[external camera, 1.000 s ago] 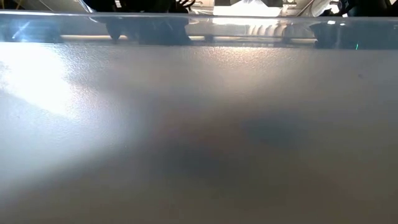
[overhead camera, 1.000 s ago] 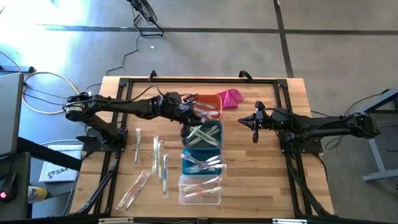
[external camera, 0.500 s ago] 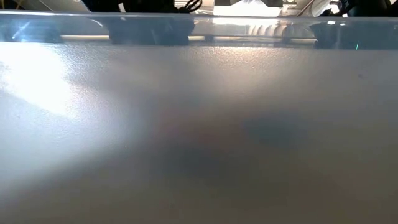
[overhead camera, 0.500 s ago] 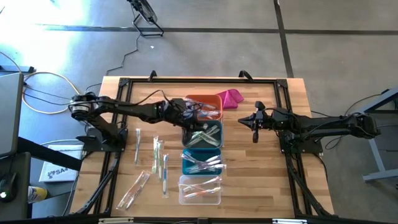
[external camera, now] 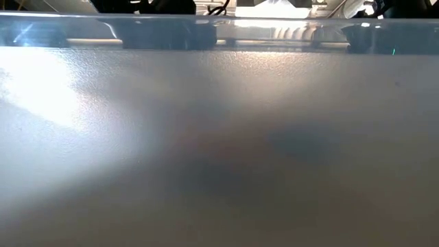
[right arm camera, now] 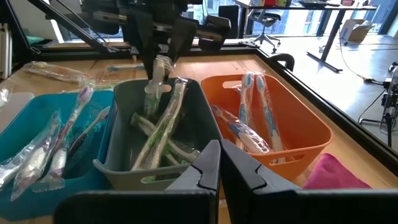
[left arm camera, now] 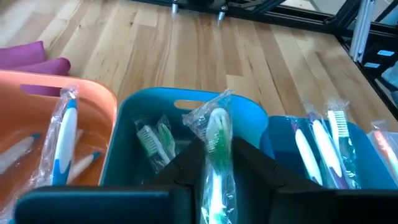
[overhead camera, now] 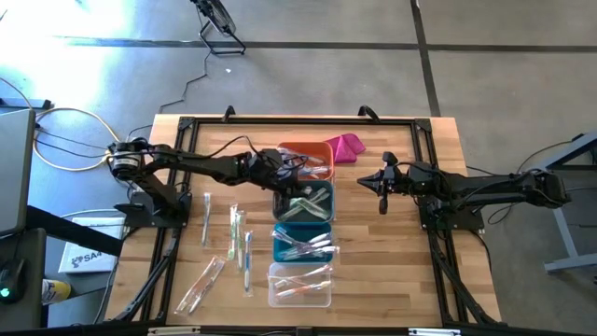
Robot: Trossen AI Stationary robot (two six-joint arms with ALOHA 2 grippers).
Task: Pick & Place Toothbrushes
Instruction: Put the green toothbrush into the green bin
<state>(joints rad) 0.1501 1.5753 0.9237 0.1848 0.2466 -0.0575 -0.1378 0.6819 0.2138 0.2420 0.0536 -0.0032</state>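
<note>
high view: four small bins stand in a column at mid-table. orange bin [overhead camera: 305,160] farthest back, then grey bin [overhead camera: 304,203], teal bin [overhead camera: 302,243], clear bin [overhead camera: 299,285] nearest the front edge. each holds wrapped toothbrushes. magenta cloth [overhead camera: 345,147] lies just beside the orange bin, toward the right arm's side.

left gripper [overhead camera: 280,173] reaches in from the left, poised over the seam between orange and grey bins. left wrist view: its fingers [left arm camera: 189,163] are clamped on a green toothbrush [left arm camera: 216,149] in a clear wrapper, bristle end pointing out past the fingertips, above the grey bin (which looks blue from this camera). right wrist view shows the same brush [right arm camera: 155,81] hanging upright from that gripper over the grey bin [right arm camera: 155,168], its lower end at the level of the green brushes already leaning inside; cannot tell if it touches them.

right gripper [overhead camera: 382,182] waits right of the bins, apart from them, jaws together, holding nothing [right arm camera: 219,163].

loose toothbrushes [overhead camera: 239,235] remain on the wooden table [overhead camera: 410,271] left of the bins: several lying roughly parallel near the grey and teal bins, two more [overhead camera: 201,285] angled near the front-left.

low view: blurred pale surface only, nothing useful.
</note>
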